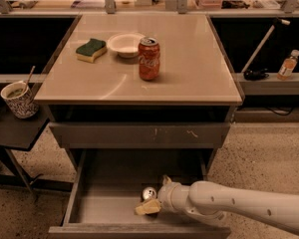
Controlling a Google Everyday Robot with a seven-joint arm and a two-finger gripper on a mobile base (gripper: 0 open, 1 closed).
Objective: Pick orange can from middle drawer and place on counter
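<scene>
1 view, looking down at cabinet front. Middle drawer [104, 205] is pulled open, lowest in view. Orange can [149, 193] sits on drawer floor, right of centre, near front; only silver top shows clearly. Gripper [153, 198] is inside drawer right at can, with pale arm [239, 208] reaching in from right. Gripper does not clamp can but sits loose about it. Counter [194, 63] above holds red can [149, 59], bowl [125, 44], sponge [91, 49]. Scuffed drawer front [139, 134] is closed between counter and open drawer. Mug [20, 99] stands on side table [15, 132] at left.
</scene>
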